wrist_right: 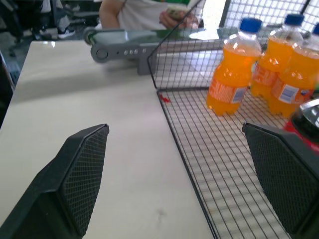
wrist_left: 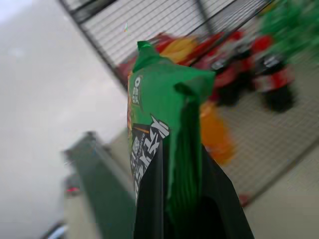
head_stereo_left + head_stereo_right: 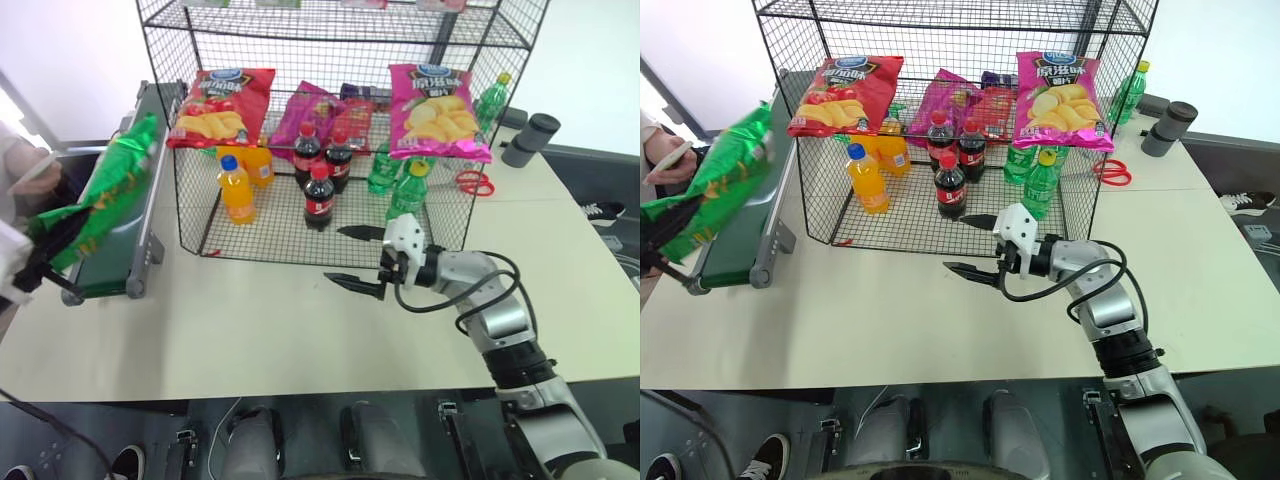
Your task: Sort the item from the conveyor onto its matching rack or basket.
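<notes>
The item, a glossy green crisps bag point(image 3: 115, 190), hangs tilted above the conveyor point(image 3: 150, 245) at the table's left edge. My left gripper point(image 3: 40, 255) is shut on the bag's lower end. In the left wrist view the black fingers point(image 2: 149, 199) pinch the crumpled green foil point(image 2: 164, 114). The tall black wire rack point(image 3: 300, 20) stands behind the middle of the table. My right gripper point(image 3: 335, 255) is open and empty, level and pointing left just in front of the rack's bottom tier. In its own view the pads point(image 1: 84, 164) stand wide apart over the table and the mesh floor.
A red crisps bag point(image 3: 222, 105), a purple bag point(image 3: 310, 115) and a pink crisps bag point(image 3: 435, 112) lean on the rack's shelf. Orange point(image 3: 236, 188), cola point(image 3: 318, 195) and green point(image 3: 405, 190) bottles stand on its bottom tier. Red scissors point(image 3: 472, 180) and a grey cylinder point(image 3: 530, 140) lie right. A person point(image 3: 665, 160) stands far left.
</notes>
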Available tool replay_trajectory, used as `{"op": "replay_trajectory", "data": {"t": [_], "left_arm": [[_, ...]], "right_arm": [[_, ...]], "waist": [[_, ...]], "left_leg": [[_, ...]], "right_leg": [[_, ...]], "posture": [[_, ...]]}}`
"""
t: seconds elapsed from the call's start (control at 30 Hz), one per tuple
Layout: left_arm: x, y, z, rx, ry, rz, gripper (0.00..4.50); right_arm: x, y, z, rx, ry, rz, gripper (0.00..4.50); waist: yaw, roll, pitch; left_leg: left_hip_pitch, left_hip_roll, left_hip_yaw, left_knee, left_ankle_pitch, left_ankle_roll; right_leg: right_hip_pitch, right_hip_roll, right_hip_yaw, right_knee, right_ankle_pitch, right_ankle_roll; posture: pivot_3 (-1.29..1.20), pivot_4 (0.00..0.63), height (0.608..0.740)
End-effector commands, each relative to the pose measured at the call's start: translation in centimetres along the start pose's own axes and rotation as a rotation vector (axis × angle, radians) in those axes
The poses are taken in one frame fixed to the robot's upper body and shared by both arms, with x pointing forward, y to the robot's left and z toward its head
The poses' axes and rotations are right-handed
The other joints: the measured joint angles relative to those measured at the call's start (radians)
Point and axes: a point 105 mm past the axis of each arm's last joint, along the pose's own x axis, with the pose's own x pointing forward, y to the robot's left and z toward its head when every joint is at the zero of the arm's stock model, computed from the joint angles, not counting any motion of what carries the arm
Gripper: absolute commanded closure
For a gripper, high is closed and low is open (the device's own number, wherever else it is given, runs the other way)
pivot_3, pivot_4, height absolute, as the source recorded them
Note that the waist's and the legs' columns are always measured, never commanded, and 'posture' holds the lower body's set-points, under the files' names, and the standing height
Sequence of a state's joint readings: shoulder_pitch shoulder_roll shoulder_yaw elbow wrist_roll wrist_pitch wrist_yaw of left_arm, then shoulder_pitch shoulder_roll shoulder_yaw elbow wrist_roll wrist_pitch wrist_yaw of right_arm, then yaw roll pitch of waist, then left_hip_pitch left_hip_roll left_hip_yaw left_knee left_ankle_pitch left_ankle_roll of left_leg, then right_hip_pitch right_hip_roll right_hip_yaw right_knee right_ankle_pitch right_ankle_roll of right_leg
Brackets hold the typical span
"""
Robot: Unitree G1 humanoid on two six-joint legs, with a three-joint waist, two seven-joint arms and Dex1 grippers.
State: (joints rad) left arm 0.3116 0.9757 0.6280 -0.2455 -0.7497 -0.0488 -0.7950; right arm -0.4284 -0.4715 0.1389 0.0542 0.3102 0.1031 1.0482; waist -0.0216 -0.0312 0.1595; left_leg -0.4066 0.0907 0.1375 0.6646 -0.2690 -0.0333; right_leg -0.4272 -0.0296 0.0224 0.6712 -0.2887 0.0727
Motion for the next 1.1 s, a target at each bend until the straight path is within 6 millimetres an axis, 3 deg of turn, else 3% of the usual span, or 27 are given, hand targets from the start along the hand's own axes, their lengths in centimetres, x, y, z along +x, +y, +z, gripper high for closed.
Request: {"op": "replay_trajectory", "data": {"t": [0.03, 0.1, 0.17, 0.23, 0.43, 0.53, 0.63, 0.73, 0.83, 0.93, 1.1], "left_arm": [[-0.7, -2.7, 2.8, -0.209, -0.044, -0.207, 4.47], [-0.1, -3.8, 3.7, -0.32, -0.07, -0.286, 4.47], [1.4, -5.2, 4.4, -0.436, -0.11, -0.384, 4.47], [2.2, -6.5, 4.7, -0.483, -0.117, -0.469, 4.47], [4.7, -8.5, 6.7, -0.735, -0.256, -0.705, 4.47], [6.3, -8.4, 7.7, -0.821, -0.342, -0.8, 4.47], [7.0, -8.6, 8.2, -0.876, -0.366, -0.887, 4.47], [7.7, -8.3, 8.9, -0.945, -0.403, -0.969, 4.47], [8.3, -7.6, 9.6, -0.996, -0.442, -1.017, 4.47], [9.0, -7.1, 10.0, -1.018, -0.463, -1.04, 4.47], [10.2, -7.7, 10.1, -1.019, -0.473, -1.072, 4.47]], "right_arm": [[-1.5, 0.3, 0.8, -0.018, -0.013, 0.021, 0.0], [-2.2, 0.7, 1.1, 0.041, -0.023, 0.041, 0.0], [-3.3, 2.2, 1.8, 0.214, -0.041, 0.14, 0.0], [-3.9, 3.3, 2.3, 0.263, -0.026, 0.205, 0.0], [-6.1, 3.8, 4.3, 0.499, -0.067, 0.241, 0.0], [-7.1, 3.2, 4.7, 0.627, -0.119, 0.225, 0.0], [-6.5, 4.0, 4.5, 0.584, -0.109, 0.236, 0.0], [-5.9, 3.1, 4.2, 0.556, -0.134, 0.174, 0.0], [-6.1, 3.2, 5.5, 0.64, -0.224, 0.208, 0.0], [-6.2, 4.5, 7.2, 0.706, -0.283, 0.304, 0.0], [-5.2, 5.5, 8.4, 0.744, -0.309, 0.366, 0.0]], "waist": [[-0.001, 0.0, 0.0], [0.005, 0.0, 0.0], [0.011, 0.001, 0.001], [0.014, 0.001, 0.001], [0.007, 0.002, 0.001], [0.009, 0.001, 0.001], [0.007, 0.001, 0.001], [0.005, 0.001, 0.001], [0.008, 0.001, 0.001], [0.01, 0.001, 0.001], [0.008, 0.001, 0.001]], "left_leg": [[0.0, 0.001, 0.0, 0.0, 0.0, -0.001], [0.001, 0.002, -0.001, 0.0, 0.001, -0.001], [0.001, 0.002, -0.001, 0.0, 0.001, -0.002], [0.002, 0.001, -0.003, 0.001, 0.001, -0.002], [0.003, 0.001, -0.003, 0.001, 0.001, -0.002], [0.003, 0.0, -0.004, 0.0, 0.001, -0.002], [0.003, -0.001, -0.005, 0.001, 0.001, -0.002], [0.002, -0.001, -0.005, 0.001, 0.001, -0.002], [0.0, -0.001, -0.006, 0.001, 0.001, -0.002], [0.0, -0.001, -0.006, 0.001, 0.002, -0.002], [0.0, -0.001, -0.007, 0.001, 0.002, -0.002]], "right_leg": [[0.0, 0.002, 0.0, 0.0, 0.0, 0.0], [0.0, 0.002, 0.0, 0.0, 0.0, 0.0], [0.001, 0.003, 0.0, 0.0, 0.0, -0.001], [0.003, 0.002, 0.0, 0.0, -0.001, -0.004], [0.004, 0.003, 0.0, 0.0, 0.0, -0.003], [0.005, 0.003, 0.001, 0.0, 0.0, -0.002], [0.004, 0.004, 0.001, 0.0, 0.0, -0.002], [0.004, 0.004, 0.001, 0.0, 0.0, -0.001], [0.003, 0.004, 0.001, 0.0, 0.001, -0.001], [0.003, 0.004, 0.001, -0.001, 0.001, -0.001], [0.003, 0.004, 0.0, 0.0, 0.001, -0.001]], "posture": [[0.0, 0.15, 0.74], [0.0, 0.15, 0.74], [0.0, 0.15, 0.74], [0.0, 0.15, 0.74], [0.0, 0.15, 0.74], [0.0, 0.15, 0.74], [0.0, 0.15, 0.74], [0.0, 0.15, 0.74], [0.0, 0.15, 0.74], [0.0, 0.15, 0.74], [0.0, 0.15, 0.74]]}}
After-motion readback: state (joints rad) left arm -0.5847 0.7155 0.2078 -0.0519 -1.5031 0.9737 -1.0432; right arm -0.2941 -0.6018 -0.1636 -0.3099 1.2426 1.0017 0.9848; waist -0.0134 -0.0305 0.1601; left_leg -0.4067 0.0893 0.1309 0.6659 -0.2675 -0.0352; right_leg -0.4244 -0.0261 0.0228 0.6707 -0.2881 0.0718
